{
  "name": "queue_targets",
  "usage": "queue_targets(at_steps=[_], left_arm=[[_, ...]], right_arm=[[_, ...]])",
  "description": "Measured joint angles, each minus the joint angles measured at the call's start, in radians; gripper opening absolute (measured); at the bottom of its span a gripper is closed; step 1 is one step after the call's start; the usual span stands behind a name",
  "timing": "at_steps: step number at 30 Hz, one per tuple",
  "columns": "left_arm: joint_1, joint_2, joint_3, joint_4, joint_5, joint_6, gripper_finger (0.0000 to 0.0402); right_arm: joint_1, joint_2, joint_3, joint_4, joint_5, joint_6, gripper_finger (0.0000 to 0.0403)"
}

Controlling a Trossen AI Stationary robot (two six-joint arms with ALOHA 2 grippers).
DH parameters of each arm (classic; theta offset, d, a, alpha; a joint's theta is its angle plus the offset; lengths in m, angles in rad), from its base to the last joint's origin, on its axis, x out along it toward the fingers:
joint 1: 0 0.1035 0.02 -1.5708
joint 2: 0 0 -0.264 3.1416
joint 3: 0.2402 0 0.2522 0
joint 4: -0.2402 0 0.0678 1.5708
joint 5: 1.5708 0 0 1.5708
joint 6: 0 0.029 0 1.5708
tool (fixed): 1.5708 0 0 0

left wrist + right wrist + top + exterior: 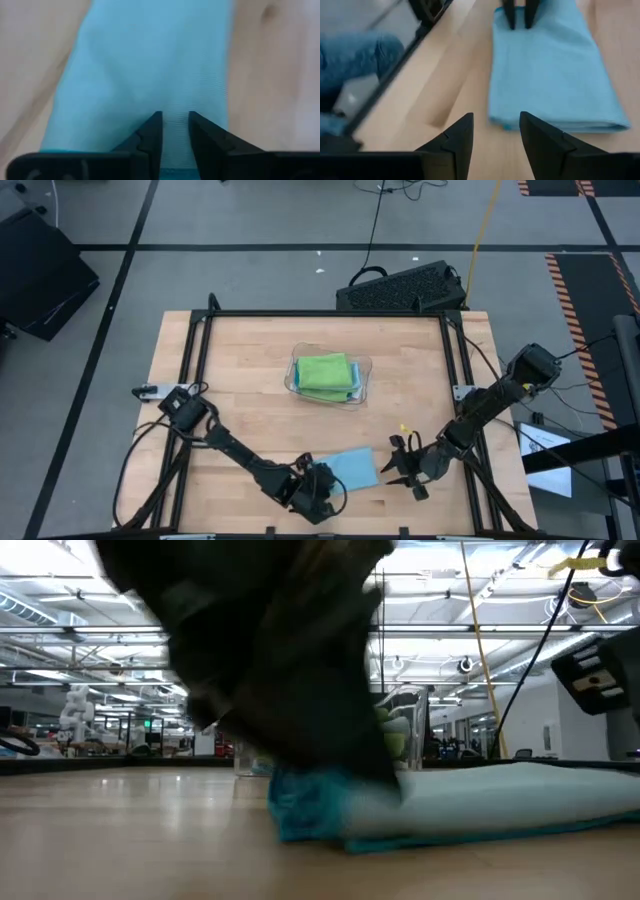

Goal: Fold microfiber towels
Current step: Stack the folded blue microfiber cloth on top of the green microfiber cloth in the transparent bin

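Blue towel (352,469) lay folded at the bench's (250,380) near edge; left hand (175,131) stood slightly parted over its end, gripping nothing, right hand (495,131) open just beside. Farther back, green towels (324,371) filled the tray (363,383).

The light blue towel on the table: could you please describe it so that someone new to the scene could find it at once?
Start from the wooden table and go to its near edge, between the two grippers. There the light blue towel lies folded flat on bare wood. The other towels sit stacked in the clear tray at the table's centre.
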Motion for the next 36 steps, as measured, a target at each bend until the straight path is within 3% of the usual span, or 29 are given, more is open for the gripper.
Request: queue_targets(at_steps=[4, 8, 12, 16, 22, 27, 31, 36], left_arm=[[0.0, -0.018, 0.0, -0.028, 0.049, -0.012, 0.0077], [0.002, -0.099, 0.001, -0.002, -0.007, 0.01, 0.007], [0.025, -0.136, 0.003, 0.141, -0.076, 0.189, 0.0083], [0.063, -0.119, 0.003, 0.31, -0.017, 0.347, 0.0127], [0.07, -0.114, 0.001, 0.222, -0.041, 0.345, 0.0222], [0.092, -0.114, 0.001, 0.041, -0.067, 0.257, 0.0264], [0.166, -0.114, 0.001, -0.147, 0.069, 0.098, 0.027], [0.237, -0.114, 0.001, -0.189, 0.275, 0.074, 0.0271]], right_arm=[[0.022, 0.0, 0.0, -0.053, 0.031, -0.145, 0.0153], [0.029, 0.0, 0.0, -0.069, 0.052, -0.236, 0.0166], [0.027, 0.0, 0.0, -0.065, 0.092, -0.243, 0.0184], [0.025, 0.0, 0.0, -0.09, 0.159, -0.194, 0.0193], [0.023, 0.0, 0.0, -0.167, 0.154, -0.124, 0.0193], [0.022, 0.0, 0.0, -0.162, 0.152, -0.112, 0.0191], [0.023, 0.0, 0.0, -0.153, 0.152, -0.108, 0.0191], [0.023, 0.0, 0.0, -0.151, 0.151, -0.108, 0.019]])
